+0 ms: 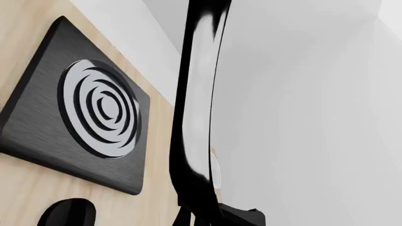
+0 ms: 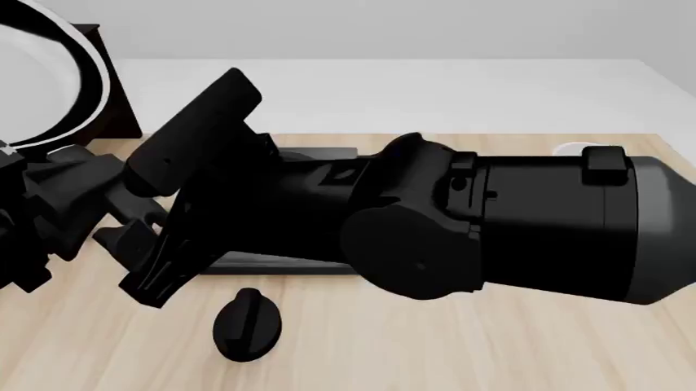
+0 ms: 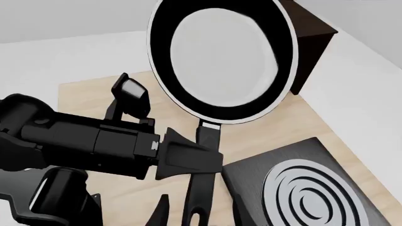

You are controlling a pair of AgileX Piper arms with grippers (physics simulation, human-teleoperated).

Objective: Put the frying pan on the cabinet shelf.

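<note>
The frying pan (image 3: 223,61) is lifted off the table and tilted, with its grey-white inside facing the right wrist camera. My left gripper (image 3: 191,157) is shut on its long black handle (image 3: 207,134). In the front view the pan (image 2: 49,81) is at the top left, in front of the dark brown cabinet (image 2: 114,98). The cabinet shelf (image 3: 311,23) shows behind the pan's rim. In the left wrist view the pan (image 1: 197,94) is seen edge-on. My right gripper (image 3: 197,214) is open, with a fingertip on either side of the handle's loop end.
The black square hob (image 3: 308,188) with concentric rings lies on the light wooden tabletop (image 2: 457,350), below and beside the pan. A black knob (image 2: 248,324) lies on the table near the front. My right arm (image 2: 490,228) fills the middle of the front view and hides most of the hob.
</note>
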